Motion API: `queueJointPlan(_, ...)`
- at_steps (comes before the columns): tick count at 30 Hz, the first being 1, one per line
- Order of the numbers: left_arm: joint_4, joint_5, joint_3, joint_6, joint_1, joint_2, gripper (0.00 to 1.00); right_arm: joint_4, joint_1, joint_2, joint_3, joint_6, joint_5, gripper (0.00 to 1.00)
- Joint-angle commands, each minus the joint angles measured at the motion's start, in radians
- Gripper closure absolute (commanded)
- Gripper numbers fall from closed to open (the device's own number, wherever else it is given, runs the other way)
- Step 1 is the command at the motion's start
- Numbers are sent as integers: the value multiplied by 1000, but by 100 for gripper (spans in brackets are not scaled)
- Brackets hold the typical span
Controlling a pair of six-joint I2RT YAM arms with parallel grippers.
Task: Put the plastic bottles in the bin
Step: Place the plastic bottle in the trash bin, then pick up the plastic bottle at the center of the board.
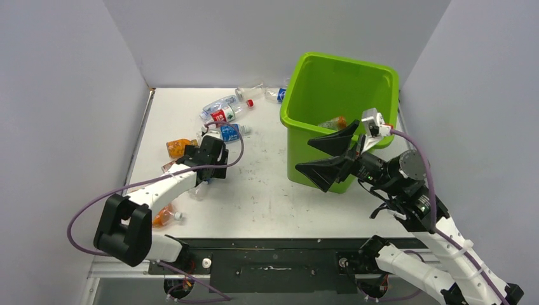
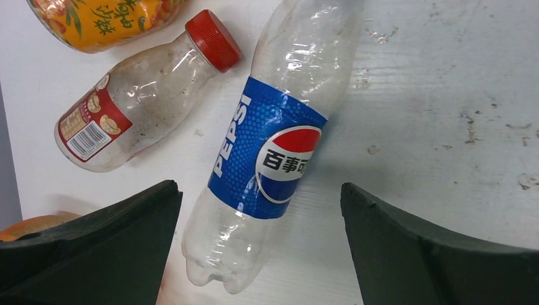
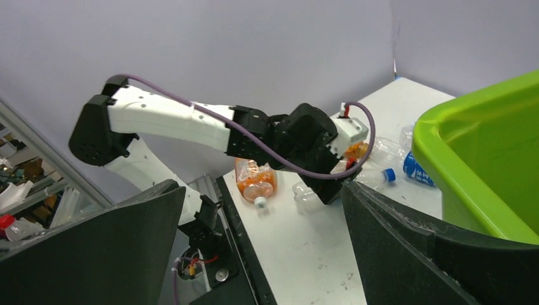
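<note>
- Left hand (image 2: 257, 187): fingers spread wide, hovering over a clear, blue-labelled Pepsi bottle (image 2: 267, 152) lying flat on the tabletop (image 2: 432, 95), with bare surface on one side.
- A red-capped bottle (image 2: 136, 95) lies just beside it; the orange bottle (image 2: 102, 19) is cut off.
- Right hand (image 1: 303, 154): spread and empty, at the near wall of the lime bin (image 1: 343, 89).
</note>
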Motion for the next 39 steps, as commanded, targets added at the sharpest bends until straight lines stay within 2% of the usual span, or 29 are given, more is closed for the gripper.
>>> queueJointPlan(1, -1, 49, 59, 3, 44, 76, 4, 101, 9, -36, -28, 37, -32, 0)
queueJointPlan(5, -6, 83, 71, 7, 45, 147, 4, 128, 12, -37, -31, 53, -50, 0)
queueJointPlan(11, 20, 142, 58, 14, 45, 154, 0, 167, 16, -30, -33, 67, -54, 0)
queueJointPlan(19, 26, 208, 61, 20, 45, 168, 27, 190, 28, -3, -28, 87, -52, 0)
queueJointPlan(26, 30, 214, 63, 21, 45, 121, 59, 175, 49, 18, -11, 84, -35, 0)
queueJointPlan(28, 31, 196, 67, 16, 45, 54, 66, 163, 57, 31, 9, 74, -30, 0)
queueJointPlan(32, 153, 194, -9, 14, 44, -204, 72, 94, 72, 79, 88, 33, -23, 0)
queueJointPlan(39, 546, 407, -249, 60, 29, -667, 73, 0, 115, 228, 294, -37, -13, 0)
